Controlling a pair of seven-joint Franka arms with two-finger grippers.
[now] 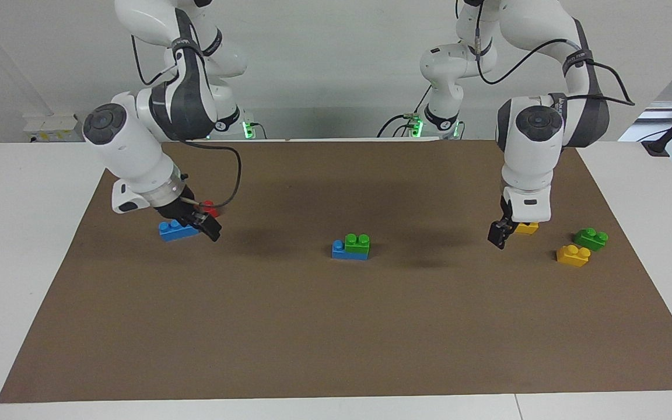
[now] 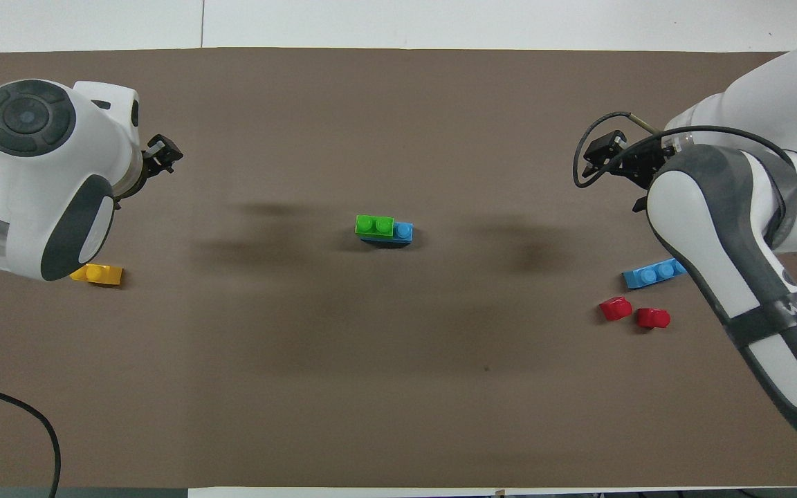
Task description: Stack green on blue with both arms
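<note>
In the middle of the brown mat [image 1: 336,338], the green brick [image 1: 357,244] sits on top of the blue brick [image 1: 339,251]. It covers the end toward the left arm's side, so one blue stud shows at the end toward the right arm's side. The long side of the stack runs across the table, from one arm's end to the other. The facing view shows a second green brick [image 1: 591,238] and two yellow bricks [image 1: 573,255] near the left arm's end; the overhead view shows only one yellow brick [image 2: 97,274] there, because the arm covers the rest. The overhead view shows two red bricks [image 2: 615,308] beside the other blue brick [image 2: 651,273]; the facing view shows only one red brick. The left gripper [image 1: 499,235] hangs over the mat beside a yellow brick, holding nothing, jaws apart. The right gripper [image 1: 210,228] hangs high over the mat, off to the side of the other blue brick, jaws apart, holding nothing.
</note>
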